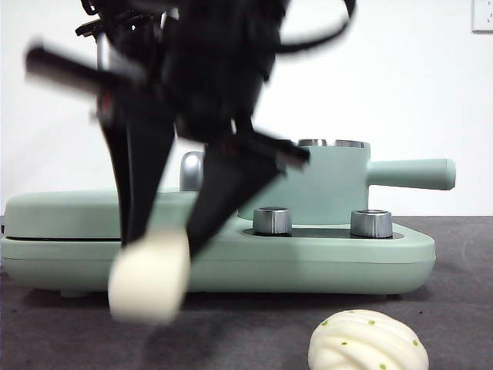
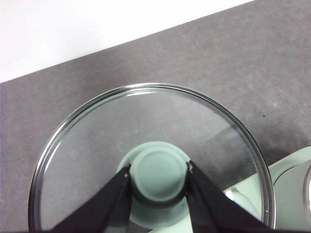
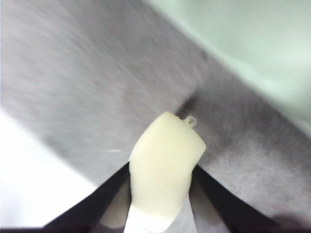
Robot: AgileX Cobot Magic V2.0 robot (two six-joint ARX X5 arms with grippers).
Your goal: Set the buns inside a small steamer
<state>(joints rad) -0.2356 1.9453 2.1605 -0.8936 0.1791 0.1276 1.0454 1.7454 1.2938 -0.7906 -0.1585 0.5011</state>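
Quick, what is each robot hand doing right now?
Left gripper: shut on the lid knob.
Right gripper: shut on the smooth bun.

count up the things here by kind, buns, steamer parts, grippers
buns: 2, smooth bun in the right gripper, pleated bun on the table
steamer pot: 1
lid: 1, knob held by the left gripper
grippers: 2
total: 6

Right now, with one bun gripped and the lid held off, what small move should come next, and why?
Probably carry the smooth bun, clamped in the right gripper, up and over the steamer: its rim is uncovered, since the left gripper holds the lid.
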